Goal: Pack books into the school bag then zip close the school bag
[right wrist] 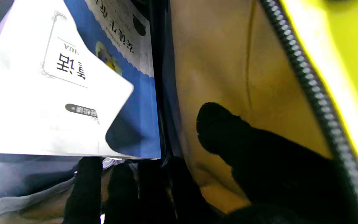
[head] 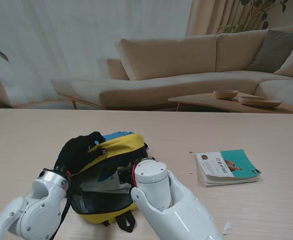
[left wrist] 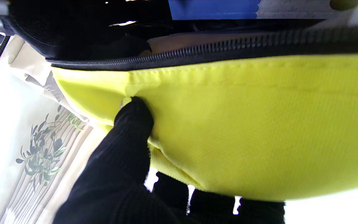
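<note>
Right arm (head: 159, 197) nearest me, its forearm running into the open mouth of the school bag (head: 117, 145). Right robot hand (right wrist: 259, 161) is inside the bag, hidden in the stand view. Wrist view: black-gloved thumb against the tan inner lining (right wrist: 228, 62), the other fingers (right wrist: 85, 186) under the edge of a white book (right wrist: 42, 102) with a blue book (right wrist: 138, 118) behind it, both inside the bag. Fingers spread, not gripping the book, at most just touching it.

Left arm (head: 33, 207) at my near left. Left robot hand (head: 78, 150), black glove, pinches the yellow flap of the bag: thumb (left wrist: 134, 124) on the outer fabric, other fingers curled on the far side of the flap, holding it lifted. Zipper (left wrist: 228, 48) teeth unjoined, running along the flap's edge; bag open.

Bag sits on the surface (head: 211, 130) left of centre, near me, black strap trailing at its near edge. Teal book (head: 227, 167) lies flat on the surface to the right of the bag, well apart from it, untouched. Small white scrap (head: 227, 227) on the surface near right.

Beyond: beige sofa (head: 186, 65), low coffee table (head: 221, 102) with two bowls (head: 226, 94), curtains.
</note>
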